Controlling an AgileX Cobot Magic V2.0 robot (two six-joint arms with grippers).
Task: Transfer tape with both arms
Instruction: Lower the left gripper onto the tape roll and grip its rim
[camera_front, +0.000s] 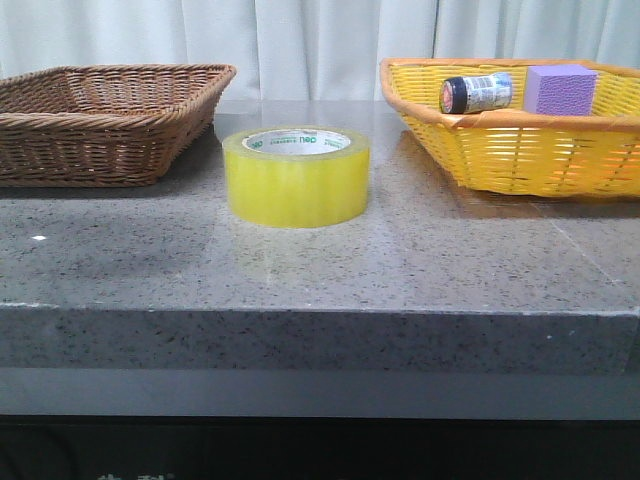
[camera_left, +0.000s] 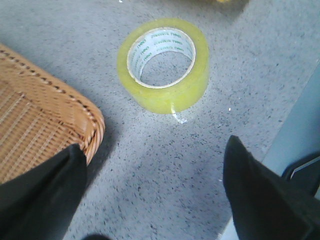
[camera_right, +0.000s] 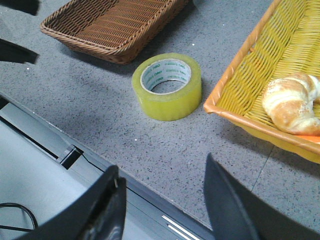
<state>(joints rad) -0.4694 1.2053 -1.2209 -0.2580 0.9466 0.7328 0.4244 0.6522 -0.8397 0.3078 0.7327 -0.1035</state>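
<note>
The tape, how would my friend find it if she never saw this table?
Look at the grey table, between the brown basket and the yellow basket. The tape lies flat there alone: a see-through yellow ring with a white printed core.

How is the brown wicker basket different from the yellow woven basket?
The brown wicker basket stands left of the yellow tape roll; the yellow woven basket stands right of it. No contents show in the brown one, while the yellow one holds a dark-capped bottle, a purple block and a croissant. Both are shallow and rest on the table.

Translucent yellow tape (camera_front: 297, 177), grey speckled table (camera_front: 300, 270), brown basket (camera_front: 100, 120), yellow basket (camera_front: 520, 150), purple block (camera_front: 560, 90), perhaps foam.
</note>
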